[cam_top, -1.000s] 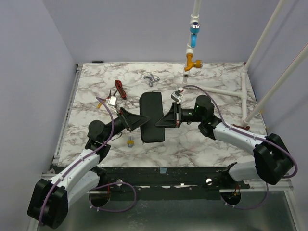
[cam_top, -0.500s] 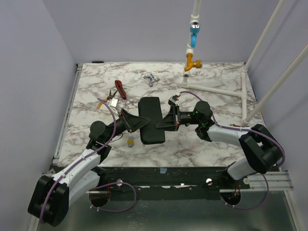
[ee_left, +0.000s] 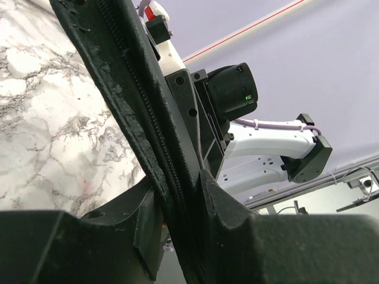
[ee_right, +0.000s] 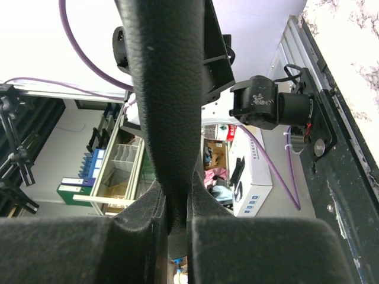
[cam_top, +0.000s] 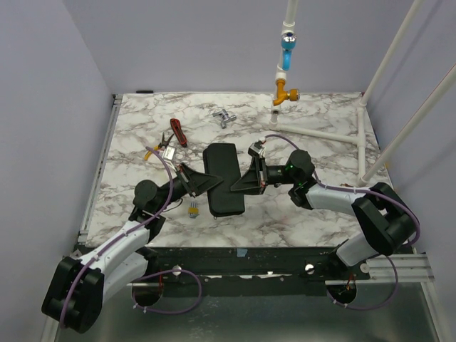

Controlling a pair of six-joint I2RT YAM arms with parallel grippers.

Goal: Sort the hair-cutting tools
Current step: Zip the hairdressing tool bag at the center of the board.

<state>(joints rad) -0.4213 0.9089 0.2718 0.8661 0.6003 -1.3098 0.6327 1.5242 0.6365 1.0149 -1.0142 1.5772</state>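
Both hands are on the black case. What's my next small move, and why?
Probably hold firm with the right hand and slide the left hand along the zipper: both grip the black case by opposite edges, and it looks zipped shut.

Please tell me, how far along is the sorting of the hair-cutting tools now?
Done: nothing that shows. The small silver metal fittings lie loose on the far part of the marble table, apart from the pouch. In hand: the left gripper and right gripper are both shut on opposite edges of the black zippered pouch. Remaining: sorting the hair-cutting tools; no comb is visible in any view.
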